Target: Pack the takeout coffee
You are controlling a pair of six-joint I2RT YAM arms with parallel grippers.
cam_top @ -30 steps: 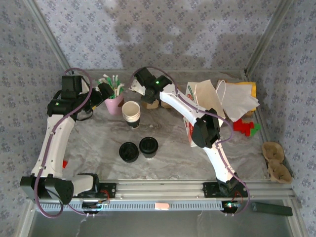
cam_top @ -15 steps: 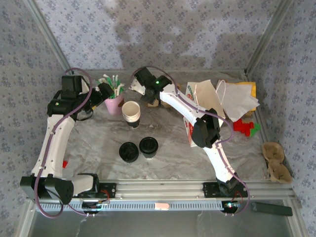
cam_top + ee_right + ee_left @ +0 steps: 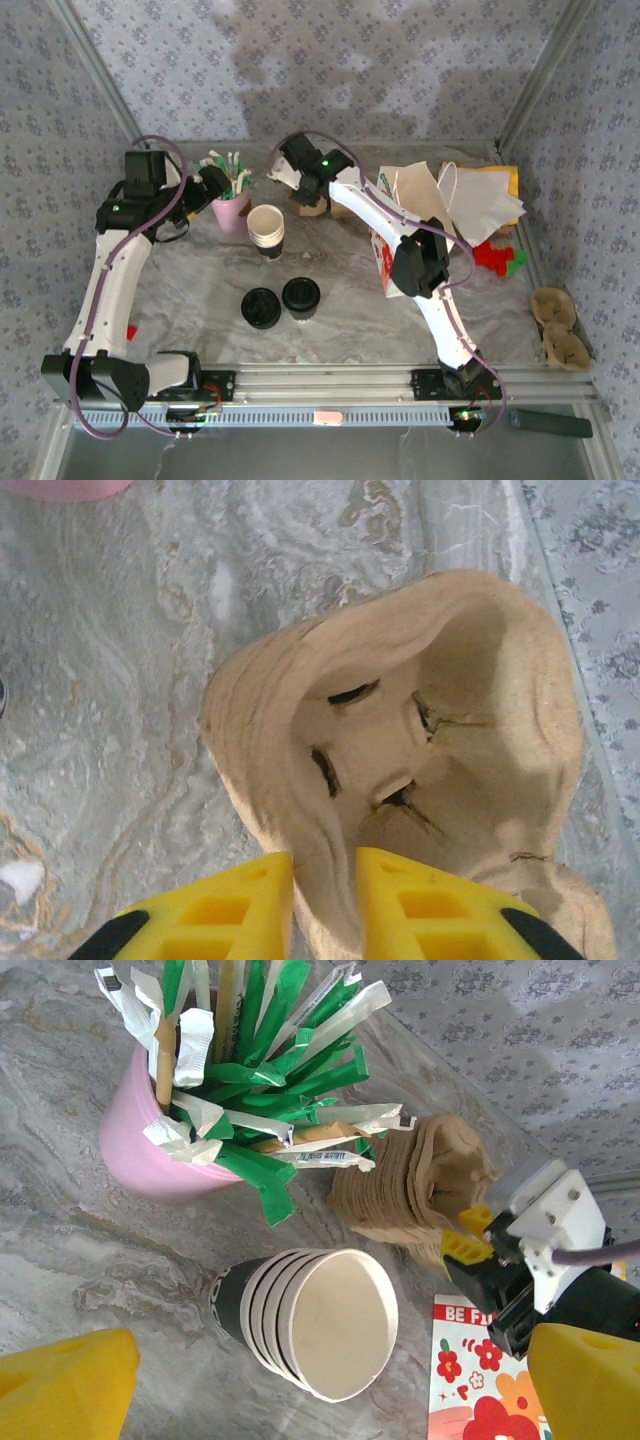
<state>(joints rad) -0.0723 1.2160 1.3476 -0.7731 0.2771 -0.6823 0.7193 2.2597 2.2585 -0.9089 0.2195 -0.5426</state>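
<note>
From above, the left gripper (image 3: 213,182) hangs near the far left corner of the table (image 3: 190,290), just beside the pink cup of sachets (image 3: 231,207). The right gripper (image 3: 303,192) is at the far edge, over the stack of pulp carriers (image 3: 312,207). The takeout coffee (image 3: 301,297) stands upright in the near half of the table, about midway between the left and right edges. It is just beside a low pile of black lids (image 3: 261,308). The stack of paper cups (image 3: 266,228) is farther back.

In the left wrist camera, this gripper's yellow fingers (image 3: 65,1385) are spread wide and hold nothing.

In the right wrist camera, the two yellow fingers (image 3: 215,915) are drawn close together, over one wall of a pulp cup carrier (image 3: 430,730).
</note>
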